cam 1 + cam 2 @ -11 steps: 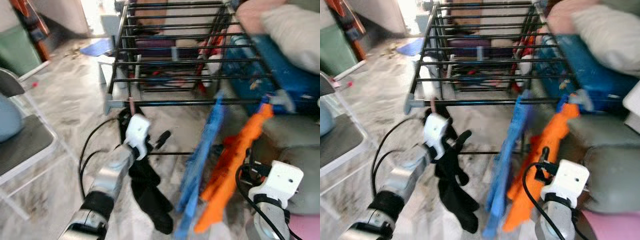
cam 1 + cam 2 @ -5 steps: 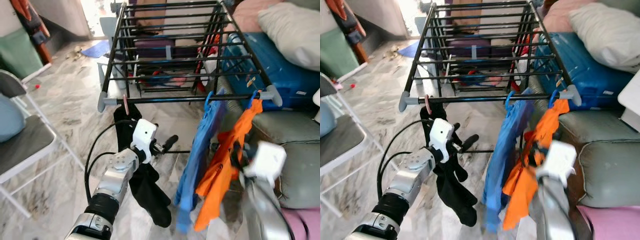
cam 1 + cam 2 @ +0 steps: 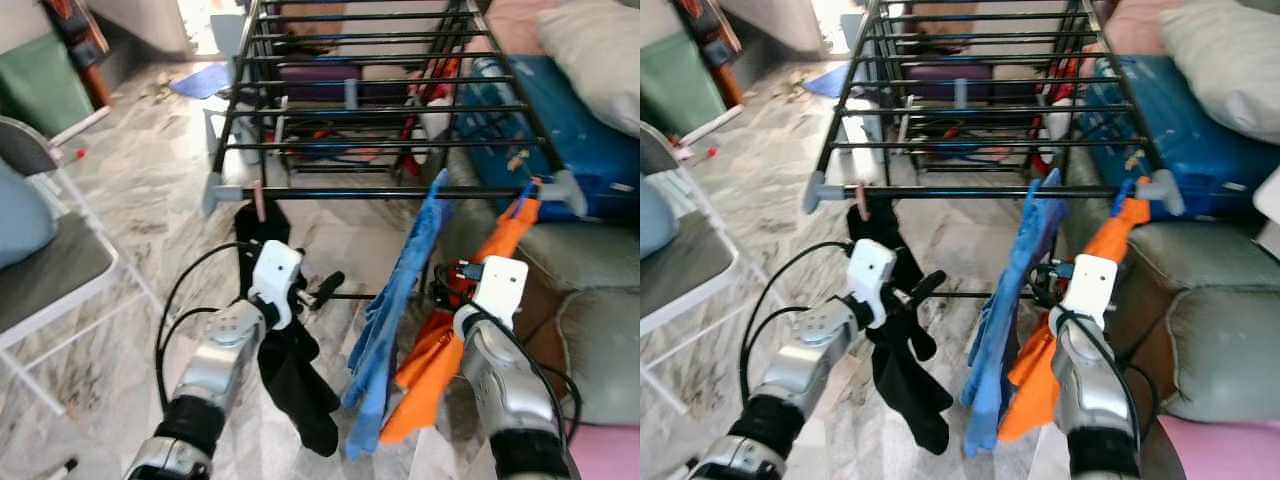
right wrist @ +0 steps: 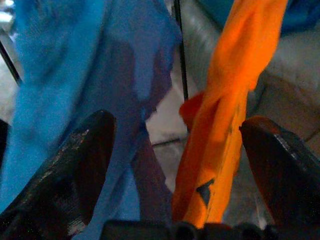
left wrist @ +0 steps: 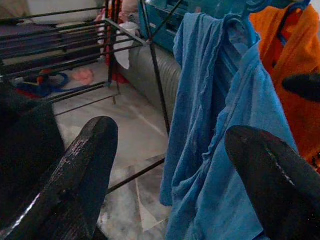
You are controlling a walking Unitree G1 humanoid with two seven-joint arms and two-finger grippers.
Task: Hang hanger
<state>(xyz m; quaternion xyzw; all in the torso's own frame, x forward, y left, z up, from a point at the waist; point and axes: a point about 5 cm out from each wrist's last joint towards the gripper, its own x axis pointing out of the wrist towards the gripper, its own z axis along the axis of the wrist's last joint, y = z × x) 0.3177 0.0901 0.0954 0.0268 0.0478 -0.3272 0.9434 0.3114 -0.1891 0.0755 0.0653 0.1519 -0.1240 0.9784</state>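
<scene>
Orange garment [image 3: 455, 340] partly behind right gripper [image 4: 175, 150]

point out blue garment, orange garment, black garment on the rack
blue garment [image 3: 400, 290]: left eye view, middle of the hanging cloth.
orange garment [image 3: 1110, 235]: right eye view, upper part below its hanger.
black garment [image 3: 902, 385]: right eye view, lower hanging part.

left arm: stretched forward and up, elbow bent, cable looping off the wrist
left gripper [image 5: 165, 165]: fingers [image 5: 85, 165] spread wide, nothing between them
right arm: raised nearly straight up, wrist on top
right gripper [image 4: 175, 165]: fingers [image 4: 75, 165] spread wide too, nothing gripped
</scene>
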